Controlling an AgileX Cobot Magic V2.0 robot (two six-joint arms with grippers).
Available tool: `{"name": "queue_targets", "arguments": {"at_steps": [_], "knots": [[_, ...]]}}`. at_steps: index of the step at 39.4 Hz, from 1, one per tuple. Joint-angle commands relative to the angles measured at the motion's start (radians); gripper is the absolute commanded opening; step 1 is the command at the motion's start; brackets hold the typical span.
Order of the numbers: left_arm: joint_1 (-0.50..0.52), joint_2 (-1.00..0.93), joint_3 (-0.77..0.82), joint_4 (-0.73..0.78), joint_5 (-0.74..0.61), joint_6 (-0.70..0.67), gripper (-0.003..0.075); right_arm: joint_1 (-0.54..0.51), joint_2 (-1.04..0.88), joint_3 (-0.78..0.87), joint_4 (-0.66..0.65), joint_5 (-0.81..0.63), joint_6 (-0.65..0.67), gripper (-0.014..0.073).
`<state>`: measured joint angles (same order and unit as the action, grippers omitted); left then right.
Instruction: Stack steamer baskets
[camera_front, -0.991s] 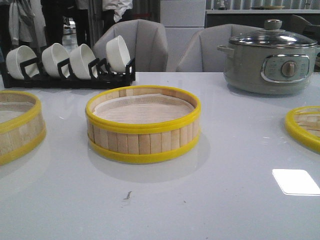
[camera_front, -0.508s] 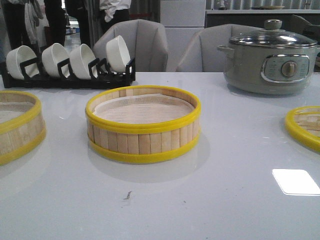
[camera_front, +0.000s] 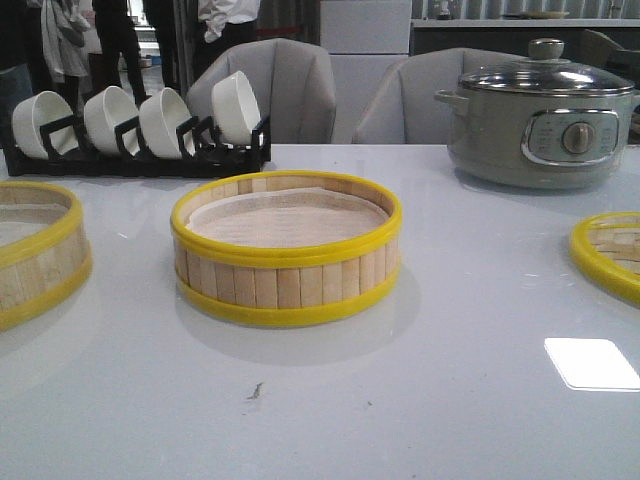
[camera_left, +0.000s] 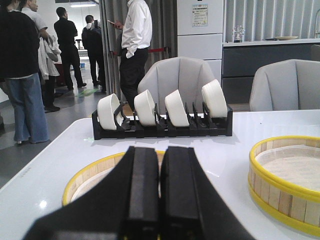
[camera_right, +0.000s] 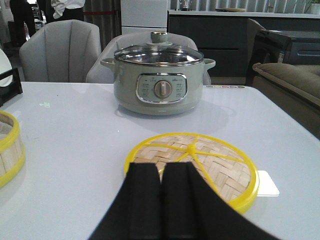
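Spanning the whole front view, the white table carries three yellow-hooped pieces well apart: the middle steamer basket, the left basket cut by the frame edge, and the woven lid — only part of it shows in front. Behind stand the electric pot and bowl rack. Only the wrist views show the left gripper and right gripper, fingers pressed together, holding nothing.
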<state>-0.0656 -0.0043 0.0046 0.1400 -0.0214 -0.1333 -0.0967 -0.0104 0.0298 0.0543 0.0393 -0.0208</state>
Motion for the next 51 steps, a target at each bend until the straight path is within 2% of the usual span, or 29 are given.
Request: {"name": "queue_targets", "arguments": {"at_steps": [1,8,13,19,25,29,33,40,51], "knots": [[-0.007,-0.013,0.002,0.0,-0.085,-0.006,0.0085,-0.006,-0.02,-0.014,-0.006,-0.084,-0.002,0.007],[-0.007,-0.013,-0.006,0.004,-0.077,0.017,0.0085,-0.006,-0.02,-0.014,-0.006,-0.084,-0.002,0.007],[-0.007,0.059,-0.13,-0.016,0.065,0.017,0.0085,-0.006,-0.02,-0.014,-0.006,-0.084,-0.002,0.007],[-0.007,0.34,-0.491,0.047,0.239,0.017,0.0085,-0.006,-0.02,-0.014,-0.006,-0.084,-0.002,0.007],[-0.007,0.616,-0.887,0.048,0.349,0.017,0.0085,-0.006,-0.02,-0.014,-0.006,-0.084,-0.002,0.007],[-0.007,0.76,-1.04,0.062,0.404,0.017,0.0085,-0.006,-0.02,-0.014,-0.006,-0.084,-0.002,0.007],[-0.007,0.843,-1.095,0.045,0.467,0.017,0.0085,-0.006,-0.02,-0.014,-0.006,-0.084,-0.002,0.007],[-0.007,0.906,-1.095,0.021,0.527,0.019,0.0085,-0.006,-0.02,-0.014,-0.006,-0.084,-0.002,0.007],[-0.007,0.92,-1.091,0.038,0.5,0.053,0.0085,-0.006,-0.02,-0.014,-0.006,-0.084,-0.002,0.007]]}}
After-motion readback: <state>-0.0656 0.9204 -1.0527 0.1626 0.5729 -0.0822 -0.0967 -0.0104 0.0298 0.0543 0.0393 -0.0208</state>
